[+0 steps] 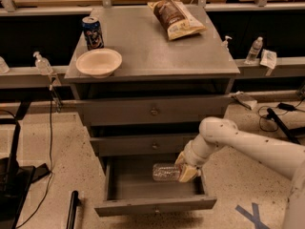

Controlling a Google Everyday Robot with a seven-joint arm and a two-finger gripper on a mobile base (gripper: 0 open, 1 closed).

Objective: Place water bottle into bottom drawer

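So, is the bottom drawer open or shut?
Open: bottom drawer pulled out, tray showing; gripper holds water bottle above it.

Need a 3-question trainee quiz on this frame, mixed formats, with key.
1. True or false: the bottom drawer is pulled open.
2. The tool, over that drawer's right side, is: A open and empty; B shut on the water bottle; C out of view.
3. How many of the cabinet's drawers are shut?
Key: 1 true; 2 B; 3 two.
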